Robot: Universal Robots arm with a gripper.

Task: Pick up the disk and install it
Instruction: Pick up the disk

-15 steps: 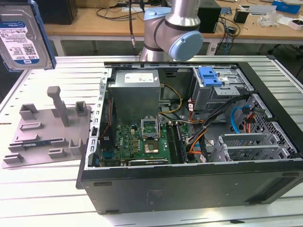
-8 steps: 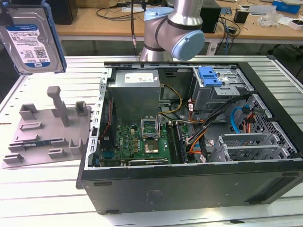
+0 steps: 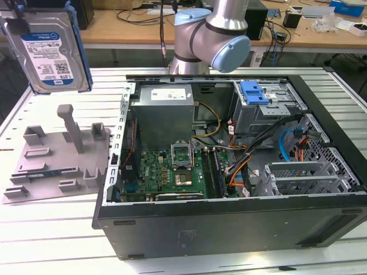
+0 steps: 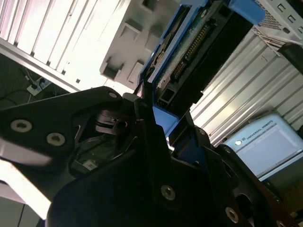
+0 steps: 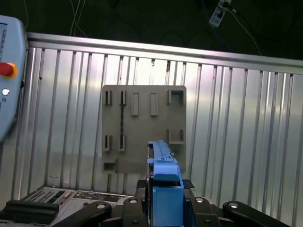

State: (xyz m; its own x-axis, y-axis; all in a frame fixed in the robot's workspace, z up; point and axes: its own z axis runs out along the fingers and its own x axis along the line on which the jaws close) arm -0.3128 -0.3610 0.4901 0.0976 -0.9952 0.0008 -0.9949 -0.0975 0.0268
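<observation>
While my jaws clamp the disk point(image 3: 53, 57) by its blue-framed edge, it hangs upright above the grey tray point(image 3: 57, 152), well apart from the open computer case point(image 3: 229, 172). On so narrow a hold, it could tilt or slip and snag the drive cage point(image 3: 261, 106).

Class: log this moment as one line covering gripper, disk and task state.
gripper: shut on the disk | the disk: lifted clear, over the grey moulded tray | open computer case: disk not yet installed
</observation>
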